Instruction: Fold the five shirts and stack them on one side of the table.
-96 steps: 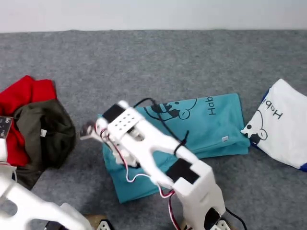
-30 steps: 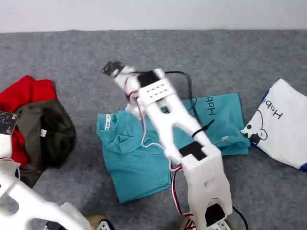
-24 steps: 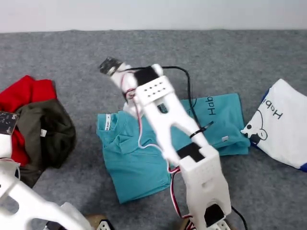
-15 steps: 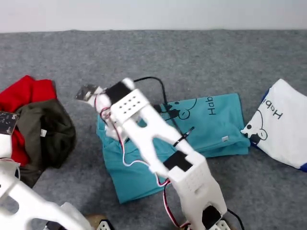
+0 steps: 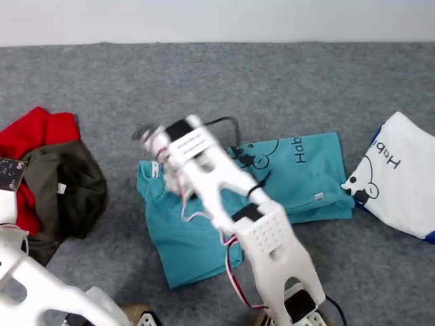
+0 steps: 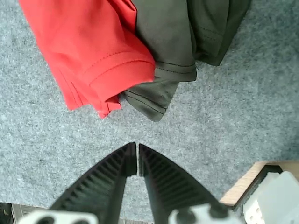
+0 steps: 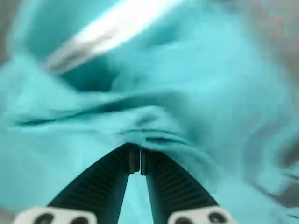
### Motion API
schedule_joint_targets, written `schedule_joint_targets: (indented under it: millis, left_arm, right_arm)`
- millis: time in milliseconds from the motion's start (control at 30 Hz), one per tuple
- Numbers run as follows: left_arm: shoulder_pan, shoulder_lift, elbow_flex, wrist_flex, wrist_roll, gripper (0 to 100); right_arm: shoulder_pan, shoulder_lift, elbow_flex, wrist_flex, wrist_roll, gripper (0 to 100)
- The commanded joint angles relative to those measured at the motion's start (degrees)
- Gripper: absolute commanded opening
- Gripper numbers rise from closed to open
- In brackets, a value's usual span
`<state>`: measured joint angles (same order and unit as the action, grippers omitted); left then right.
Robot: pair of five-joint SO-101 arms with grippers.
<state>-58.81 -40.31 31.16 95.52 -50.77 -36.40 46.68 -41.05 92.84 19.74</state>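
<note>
Shirts lie on the grey carpeted table (image 5: pixel 272 81). Largest is the teal cotton shirt with a black cartoon print (image 5: pixel 306 180), partly folded at mid-table, collar end toward the left. A white printed shirt (image 5: pixel 401 187) lies at the right edge, well apart from the crumpled red shirt (image 5: pixel 37 136) and dark olive shirt (image 5: pixel 68 180), which are heaped touching at the left edge. Right hand (image 7: pixel 135 149) — fingers closed together, nothing seen between them — hovers over the teal shirt's collar corner. Left hand (image 6: pixel 138 148), likewise closed and empty, hangs over bare table just beside the red and olive sleeves.
</note>
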Motion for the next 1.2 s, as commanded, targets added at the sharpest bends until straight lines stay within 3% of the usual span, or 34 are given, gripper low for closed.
schedule_joint_targets:
  millis: [0,167,533,867,1167]
  left_arm:
    - [0.35,-1.14,-0.31,-1.23,-0.53,2]
    - [0.44,-0.97,-0.31,-1.23,-0.53,2]
    - [0.44,-0.88,-0.31,-1.23,-0.53,2]
    - [0.44,-0.88,-0.31,-1.23,-0.53,2]
    - [0.44,-0.88,-0.31,-1.23,-0.53,2]
  right_arm:
    - [4.79,-0.75,-8.0,-2.15,0.62,0.9]
    - [5.58,-0.92,-9.85,-1.98,0.62,0.9]
    - [-2.33,0.31,-9.67,7.96,0.88,0.9]
    - [8.92,7.87,-13.71,-4.18,3.16,0.9]
    - [7.34,8.4,-30.86,6.02,1.05,0.9]
